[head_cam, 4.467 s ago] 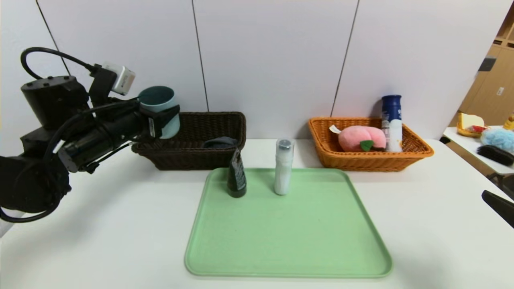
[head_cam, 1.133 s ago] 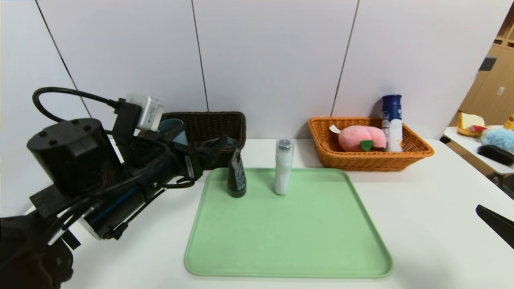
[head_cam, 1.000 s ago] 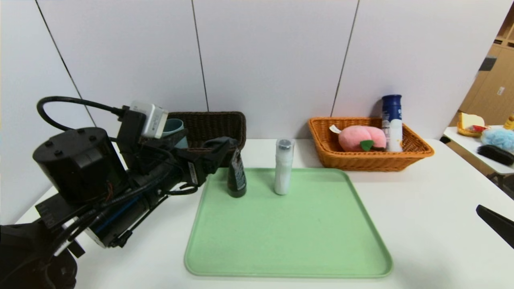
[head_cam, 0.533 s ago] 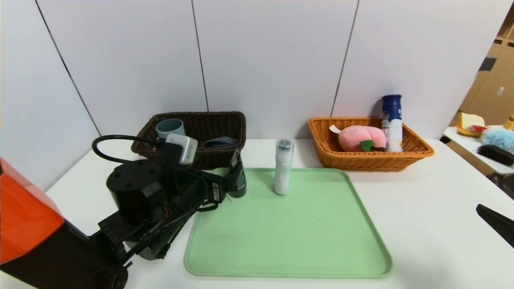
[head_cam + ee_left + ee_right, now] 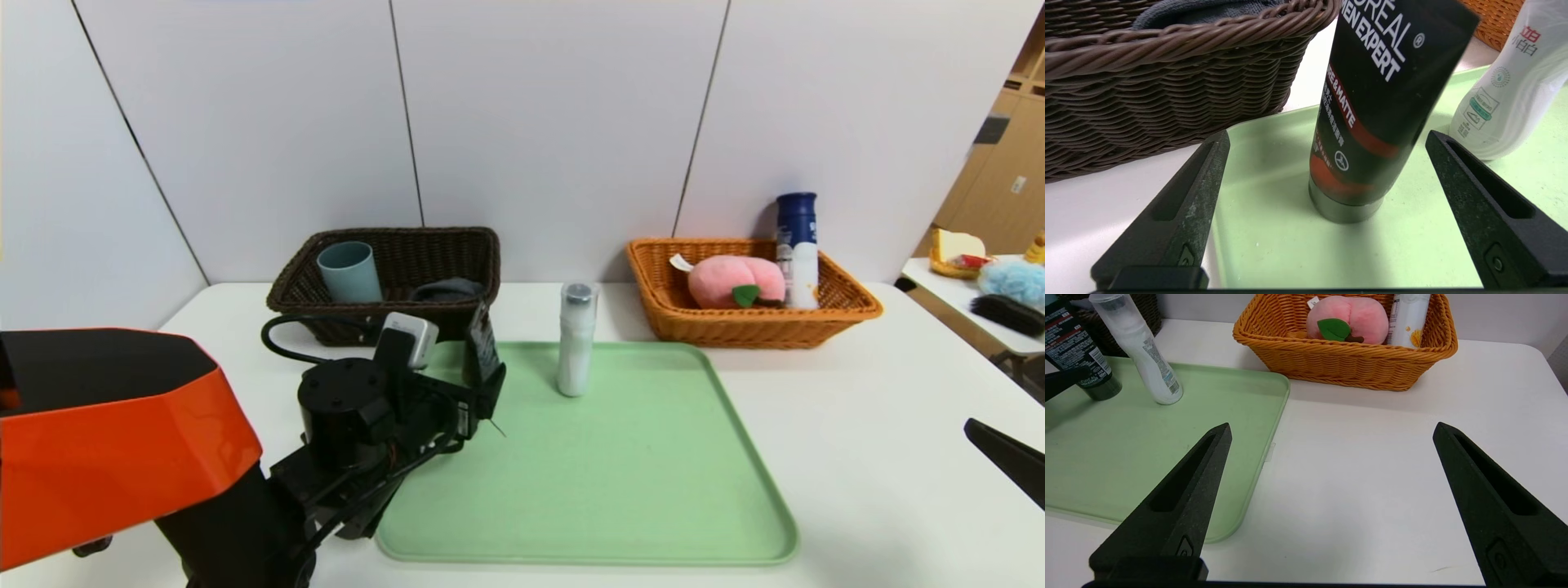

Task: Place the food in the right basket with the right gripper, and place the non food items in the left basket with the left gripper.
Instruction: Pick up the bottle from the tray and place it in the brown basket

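Tube (image 5: 1372, 110) stands upright on the tray (image 5: 1274, 245), straight ahead between the left gripper's (image 5: 1327, 212) wide, empty jaws; right gripper (image 5: 1331, 506), also wide, idles well apart.

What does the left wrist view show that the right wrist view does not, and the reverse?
Left wrist only: the open left pincer straddling the black tube, and grey cloth in the dark basket. Right wrist only: the open right pincer, the peach. Both: the tube, white bottle, green tray, orange basket.
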